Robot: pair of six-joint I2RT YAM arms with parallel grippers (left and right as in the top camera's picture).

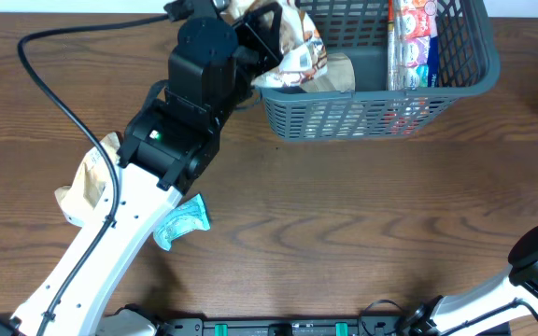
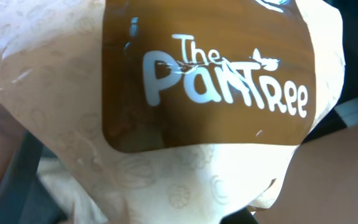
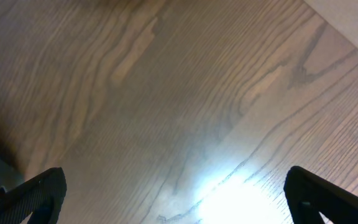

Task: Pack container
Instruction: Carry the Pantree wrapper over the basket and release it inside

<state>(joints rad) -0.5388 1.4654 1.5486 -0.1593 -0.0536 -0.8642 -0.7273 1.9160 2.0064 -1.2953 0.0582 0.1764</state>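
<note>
Overhead view: the left fingers are clamped on a cream-and-brown snack bag at the left end of the container, which stands at the far edge of the desk. The bag overlaps the container's left rim. Whether it touches the floor cannot be told. In the left wrist view the bag fills the frame and hides the fingers.

Step in hand, as judged: depositing this bag. The next move calls for lowering it clear of the rim, beside the brown packet, then opening the fingers.

The right fingers are spread wide and empty over bare desk, well apart from the container. A tan packet and a teal packet lie on the desk beside the left arm.
</note>
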